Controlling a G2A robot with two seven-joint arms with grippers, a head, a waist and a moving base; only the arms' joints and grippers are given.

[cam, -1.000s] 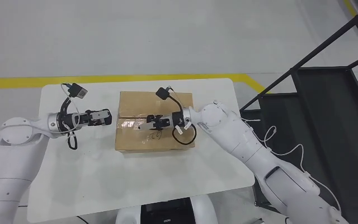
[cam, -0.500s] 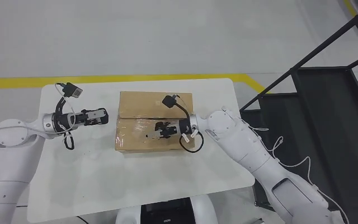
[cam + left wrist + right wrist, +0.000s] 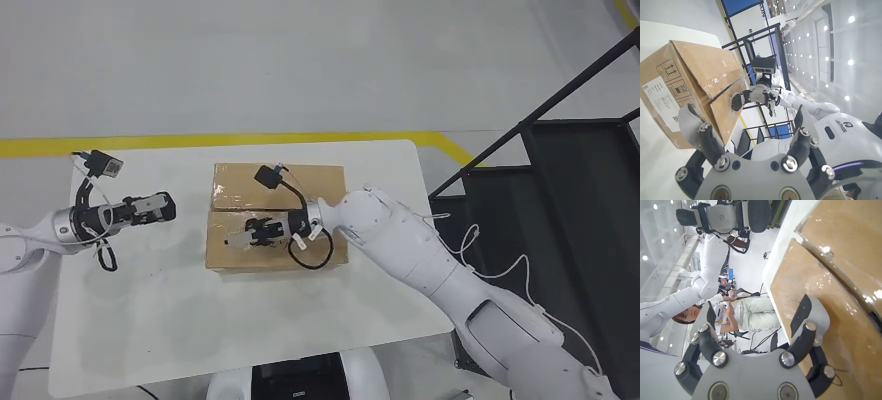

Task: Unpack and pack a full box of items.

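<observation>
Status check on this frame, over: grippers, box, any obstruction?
Left gripper open, clear of the box. Right gripper open, over the box top by the seam. Flaps down, glossy tape along the seam.

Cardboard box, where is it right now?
In the top view the cardboard box sits in the middle of the table, the right hand over its top and the left hand apart beside it.

**Three cameras sharing one cardboard box (image 3: 232, 188).**
Top camera is looking down on the table (image 3: 150, 300); left wrist camera is facing the box's end; right wrist camera is looking closely along its top.
</observation>
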